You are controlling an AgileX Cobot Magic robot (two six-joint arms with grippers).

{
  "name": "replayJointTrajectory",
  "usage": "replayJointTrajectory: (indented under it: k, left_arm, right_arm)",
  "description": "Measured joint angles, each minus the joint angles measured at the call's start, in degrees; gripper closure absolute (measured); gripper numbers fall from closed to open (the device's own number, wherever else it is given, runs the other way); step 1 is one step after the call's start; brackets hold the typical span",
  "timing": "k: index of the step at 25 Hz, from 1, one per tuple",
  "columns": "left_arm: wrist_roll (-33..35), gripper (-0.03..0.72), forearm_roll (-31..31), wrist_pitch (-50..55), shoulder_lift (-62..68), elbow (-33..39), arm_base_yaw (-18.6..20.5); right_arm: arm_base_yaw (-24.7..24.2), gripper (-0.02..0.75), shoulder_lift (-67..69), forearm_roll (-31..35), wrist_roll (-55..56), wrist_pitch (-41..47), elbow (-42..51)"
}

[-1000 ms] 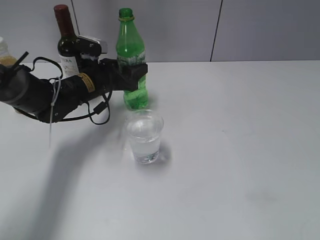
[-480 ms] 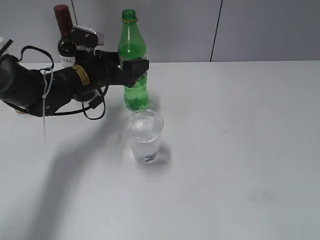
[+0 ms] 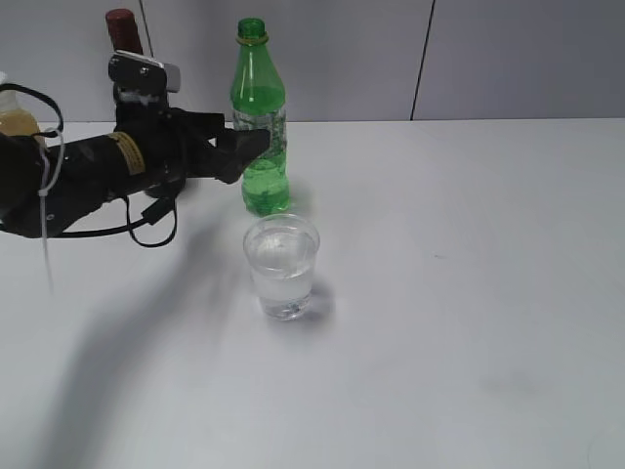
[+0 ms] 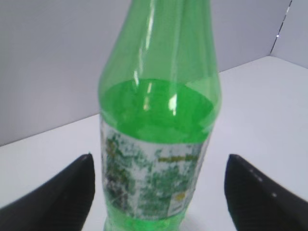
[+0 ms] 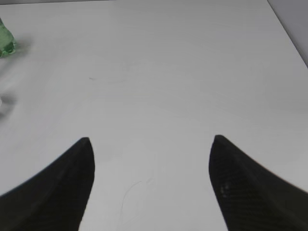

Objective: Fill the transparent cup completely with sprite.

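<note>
Left pincer [image 3: 244,147] spread apart, level with the label of the green sprite bottle [image 3: 259,117], tips just at the bottle's left side — no clear contact. From the left wrist, fingers [image 4: 57,192] wide on either side of the bottle [image 4: 159,144], gaps visible on both sides; green liquid line just above the pale label. Bottle upright on the white counter [image 3: 469,293], green cap on. Transparent cup [image 3: 281,266] upright just in front of the bottle, apart from it, holding clear liquid to roughly half its height, not up to the rim. Dark wine bottle [image 3: 122,24] with red cap behind the left arm; yellowish juice bottle [image 3: 15,112] at the far left edge. Right pincer [image 5: 151,183] spread apart too — over bare counter [image 5: 168,72], holding nothing.
</note>
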Motion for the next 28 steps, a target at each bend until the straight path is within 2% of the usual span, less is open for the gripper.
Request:
replayJointTrajectory:
  k: [4, 8, 14, 22, 25, 28]
  left_arm:
    - [0.0, 0.057, 0.0, 5.8, -5.5, 3.9, 2.0]
    - [0.0, 0.063, 0.0, 16.3, -12.2, 5.5, 2.8]
    - [0.0, 0.068, -0.2, 38.3, -21.8, 5.6, 3.0]
    - [0.0, 0.078, -4.1, 66.3, -32.4, 5.6, 3.0]
    - [3.0, 0.079, -7.7, 74.6, -35.3, 5.6, 3.0]
    - [10.0, 0.083, -14.8, 79.5, -37.6, 5.6, 3.0]
  right_arm:
    - [0.0, 0.174, 0.0, 0.0, 0.0, 0.0, 0.0]
    - [0.0, 0.174, 0.0, 0.0, 0.0, 0.0, 0.0]
    - [0.0, 0.174, 0.0, 0.0, 0.0, 0.0, 0.0]
    - [0.0, 0.174, 0.0, 0.0, 0.0, 0.0, 0.0]
    - [0.0, 0.174, 0.0, 0.0, 0.0, 0.0, 0.0]
    - [0.0, 0.174, 0.0, 0.0, 0.0, 0.0, 0.0]
